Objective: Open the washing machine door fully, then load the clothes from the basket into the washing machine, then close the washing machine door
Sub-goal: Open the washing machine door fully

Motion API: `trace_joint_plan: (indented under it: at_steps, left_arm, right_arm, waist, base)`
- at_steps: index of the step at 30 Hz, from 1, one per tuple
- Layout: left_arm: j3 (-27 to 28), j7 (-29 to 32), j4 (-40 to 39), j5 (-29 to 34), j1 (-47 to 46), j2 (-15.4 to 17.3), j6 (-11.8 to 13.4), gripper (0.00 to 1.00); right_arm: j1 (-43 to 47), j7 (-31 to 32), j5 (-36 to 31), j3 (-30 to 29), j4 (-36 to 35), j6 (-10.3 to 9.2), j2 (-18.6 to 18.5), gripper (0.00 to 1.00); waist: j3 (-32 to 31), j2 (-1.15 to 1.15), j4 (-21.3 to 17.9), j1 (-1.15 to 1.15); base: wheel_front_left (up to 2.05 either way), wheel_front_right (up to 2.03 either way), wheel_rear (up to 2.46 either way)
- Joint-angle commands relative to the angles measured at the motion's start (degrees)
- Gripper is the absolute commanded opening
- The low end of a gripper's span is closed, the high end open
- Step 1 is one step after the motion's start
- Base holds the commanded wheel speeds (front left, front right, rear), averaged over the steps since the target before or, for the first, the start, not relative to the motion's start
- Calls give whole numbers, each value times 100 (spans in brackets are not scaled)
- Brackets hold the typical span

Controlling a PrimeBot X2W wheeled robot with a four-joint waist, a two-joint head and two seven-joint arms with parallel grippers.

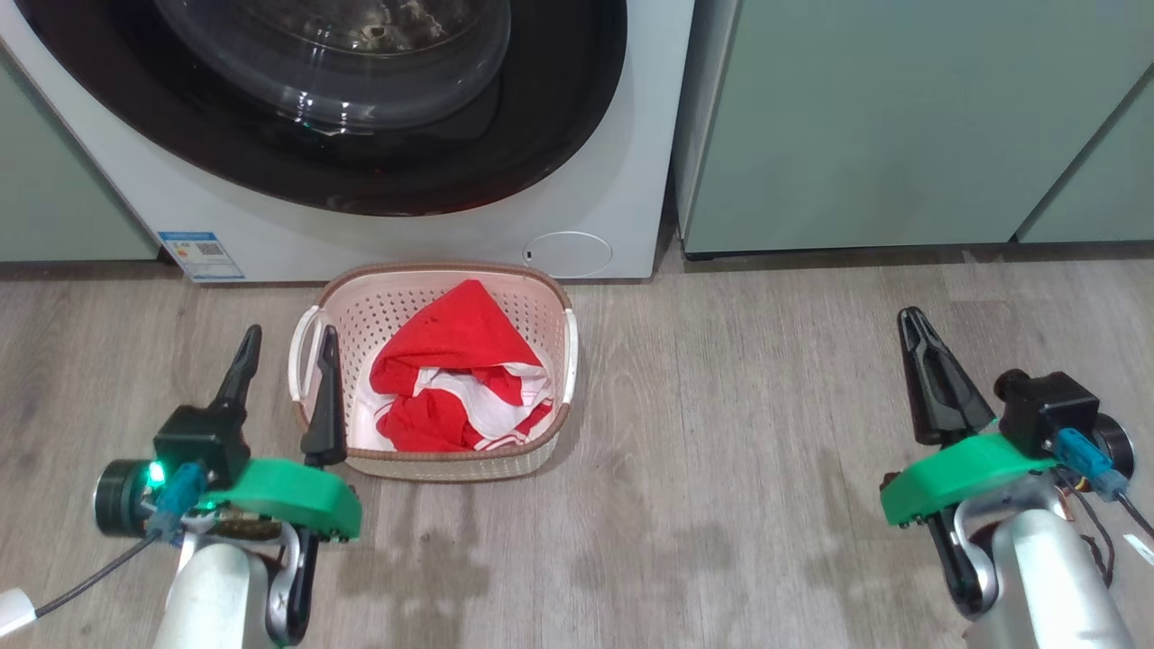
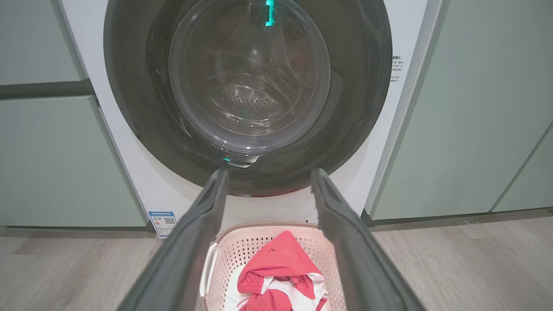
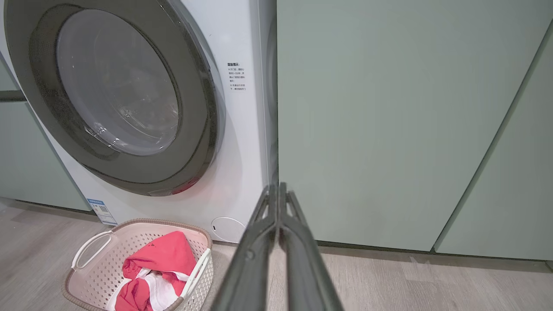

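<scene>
My left gripper (image 1: 290,338) gapes wide, right gripper (image 1: 912,323) pinched together.
Clothes (image 1: 455,351) in basket (image 1: 552,302) just beside my left; door (image 1: 361,185) closed behind; floor (image 1: 730,406) stretches rightward.

2 pale grey forearms (image 1: 209,595) carry green mounts (image 1: 288,496), black camera blocks (image 1: 200,442), blue-plugged cables (image 1: 178,500) and long black fingers (image 1: 325,397).

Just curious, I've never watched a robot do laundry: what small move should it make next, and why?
Probably raise the closed right gripper toward the washing machine door, since it looks shut and the clothes lie in the basket, so nothing can be loaded yet.
</scene>
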Motion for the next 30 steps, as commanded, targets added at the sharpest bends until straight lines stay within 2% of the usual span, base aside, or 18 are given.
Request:
trace_joint_plan:
  at_steps: [1, 7, 11, 13, 18, 23, 27, 30]
  left_arm:
    - [196, -78, -203, 39, -249, 66, 9, 100]
    - [205, -78, -233, 39, -234, 56, 19, 100]
    - [215, -78, -251, 27, -241, 50, 16, 100]
    - [223, -78, -262, 22, -252, 48, 13, 100]
    - [230, -78, -342, 4, -297, 36, 14, 100]
    - [231, -78, -476, -11, -404, 25, 10, 100]
    - [215, -78, -630, -12, -559, 17, -6, 100]
    - [199, -78, -747, -6, -710, 12, -22, 100]
  right_arm:
    - [-251, -60, 51, 133, -175, -1, 11, 0]
    - [-246, -72, 106, 150, -192, -1, 13, 0]
    - [-272, -122, 441, 150, -247, -1, 14, 0]
    - [-298, -145, 1051, 106, -275, -1, 16, 0]
    - [-445, -43, 3315, 111, -259, -1, 18, 0]
    - [-779, 240, 5285, 154, -254, -1, 18, 0]
    - [-1219, 612, 6527, 31, -117, -1, 19, 0]
    - [-1683, 973, 7219, -132, 71, -1, 18, 0]
  waist:
    - [-4, 0, -3, 0]
    - [0, 0, -13, 0]
    - [16, 0, -11, 0]
    - [33, 0, -9, 0]
    - [143, 0, -7, 0]
    - [384, 0, 5, 0]
    - [717, 0, 53, 0]
    - [1015, 0, 109, 0]
  base:
    - [0, 0, 0]
    - [0, 0, 0]
    - [0, 0, 0]
    - [0, 0, 0]
    - [0, 0, 0]
    - [0, 0, 0]
    - [0, 0, 0]
    - [0, 0, 0]
